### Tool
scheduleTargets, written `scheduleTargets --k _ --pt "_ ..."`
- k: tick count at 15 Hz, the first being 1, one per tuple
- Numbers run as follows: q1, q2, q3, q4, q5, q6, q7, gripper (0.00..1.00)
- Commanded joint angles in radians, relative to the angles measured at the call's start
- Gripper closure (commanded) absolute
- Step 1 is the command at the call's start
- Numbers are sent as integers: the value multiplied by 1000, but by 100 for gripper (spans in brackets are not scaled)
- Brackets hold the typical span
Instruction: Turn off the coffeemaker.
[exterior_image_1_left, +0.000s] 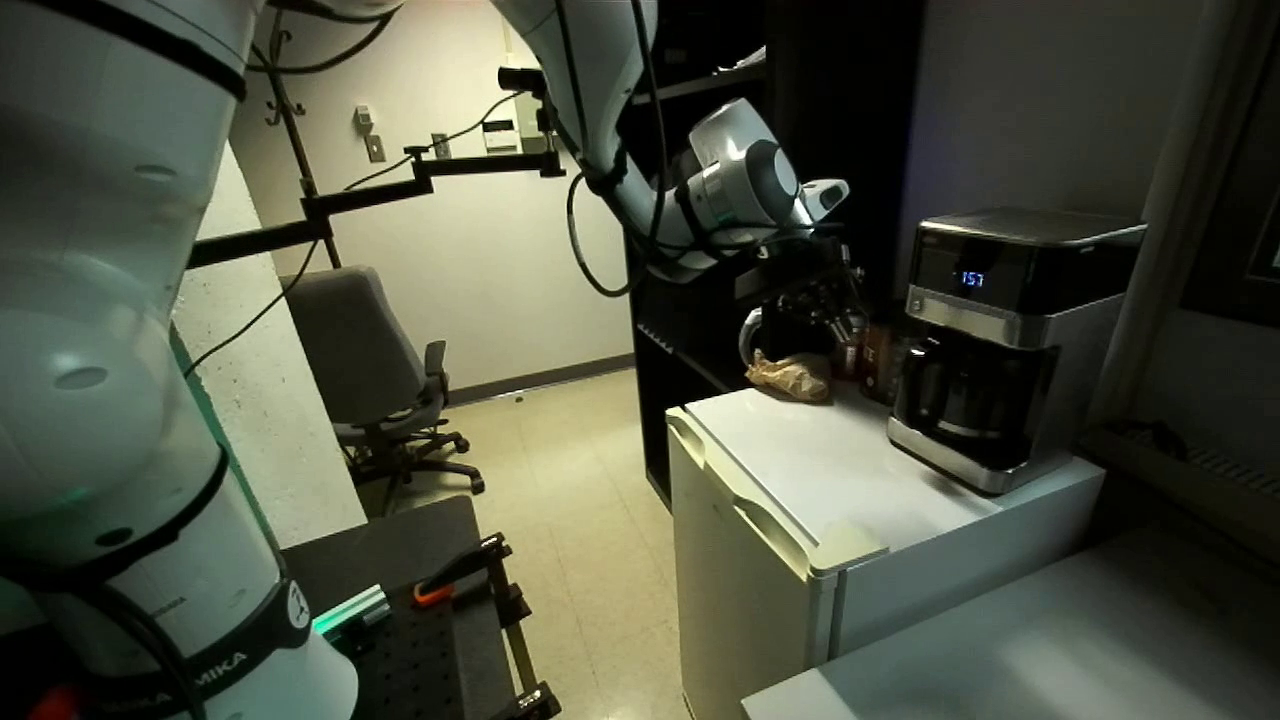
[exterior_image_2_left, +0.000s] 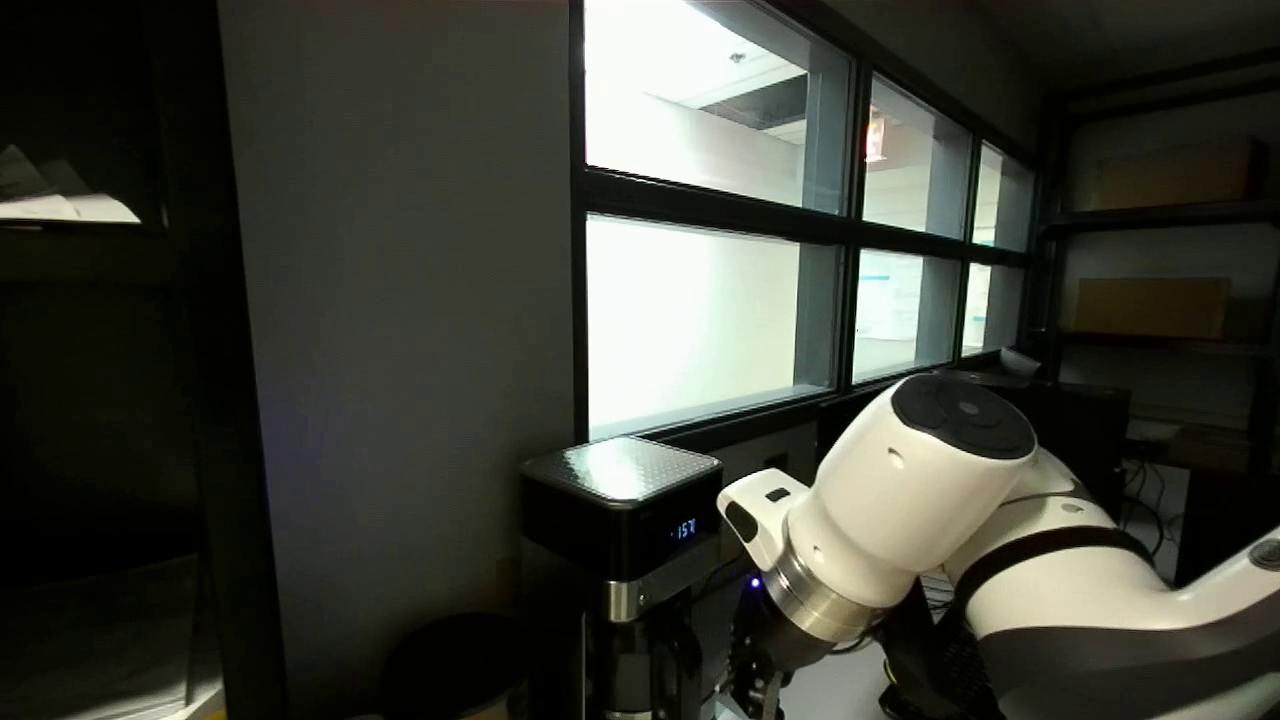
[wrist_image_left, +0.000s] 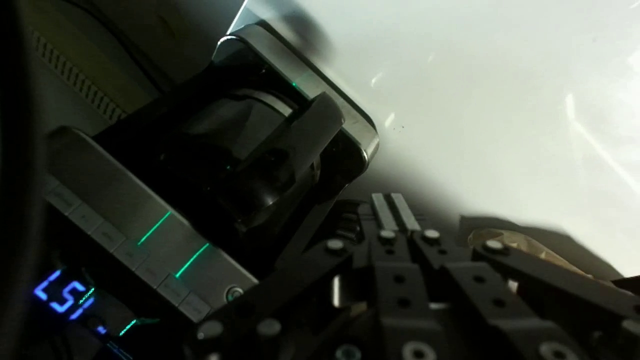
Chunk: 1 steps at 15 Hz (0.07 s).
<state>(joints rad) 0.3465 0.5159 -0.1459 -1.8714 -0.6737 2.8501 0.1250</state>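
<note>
**Gripper, narrow as a prod, beside a lit coffeemaker**

Its fingers are pressed together with nothing between them, which suggests a push is planned rather than a grasp: a slim tip suits a button. The coffeemaker stands on a white mini-fridge serving as table, at the rear corner close to one side edge. Its front faces the door edge, likely so the carafe handle and controls can be reached from there. A crumpled paper bag lies by the opposite side edge. The display reads 157, so the job looks undone, though a clock might glow regardless. The gripper hangs tilted in front of the machine, apart from it. A round button ends the silver band; probably that is the power switch, and the tips must swing over to it.
</note>
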Motion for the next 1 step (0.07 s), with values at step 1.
scheduleTargets --k 1 --pt "8 -68 -11 -98 -32 39 13 100"
